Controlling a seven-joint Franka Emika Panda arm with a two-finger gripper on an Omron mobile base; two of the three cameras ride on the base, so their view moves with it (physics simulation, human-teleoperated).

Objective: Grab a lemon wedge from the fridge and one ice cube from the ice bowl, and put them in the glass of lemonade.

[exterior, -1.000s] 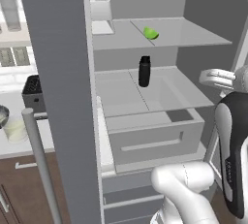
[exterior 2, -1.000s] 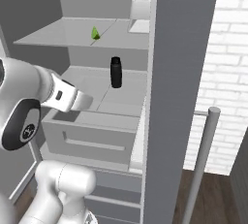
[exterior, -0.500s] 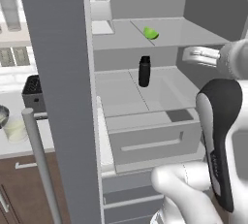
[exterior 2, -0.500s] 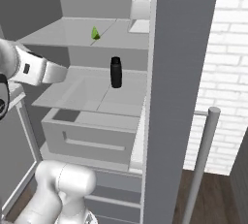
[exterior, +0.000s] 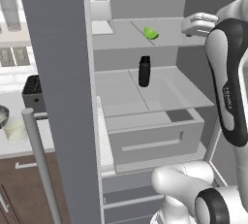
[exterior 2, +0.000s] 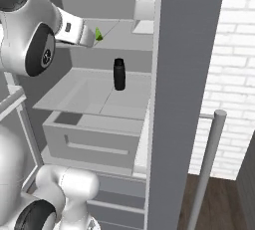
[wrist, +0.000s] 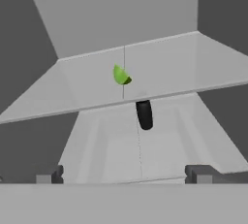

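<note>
The fridge (exterior: 53, 72) stands open. The lemon wedge (exterior: 151, 33) (exterior 2: 99, 35) (wrist: 120, 75), small and yellow-green, lies on the upper shelf. My gripper (exterior: 190, 25) (exterior 2: 89, 36) (wrist: 125, 174) hovers at that shelf's front right edge, pointing in at the wedge from a short way off. It is open, its fingertips (wrist: 51, 174) wide apart with nothing between them. On the counter left of the door a pale glass of lemonade (exterior: 14, 129) stands beside the dark rim of the ice bowl (exterior: 2, 115), which the frame edge cuts off.
A black bottle (exterior: 144, 71) (exterior 2: 119, 73) (wrist: 144, 114) stands on the shelf below the wedge. A white bin (exterior: 99, 9) (exterior 2: 144, 10) sits on the inside of the door. A drawer (exterior: 155, 138) is pushed in lower down. A dark toaster (exterior: 33, 92) is on the counter.
The arm has swung upward from the height of the lower shelf and drawer to the upper shelf. The gripper stays open. The wedge and the bottle have not moved.
</note>
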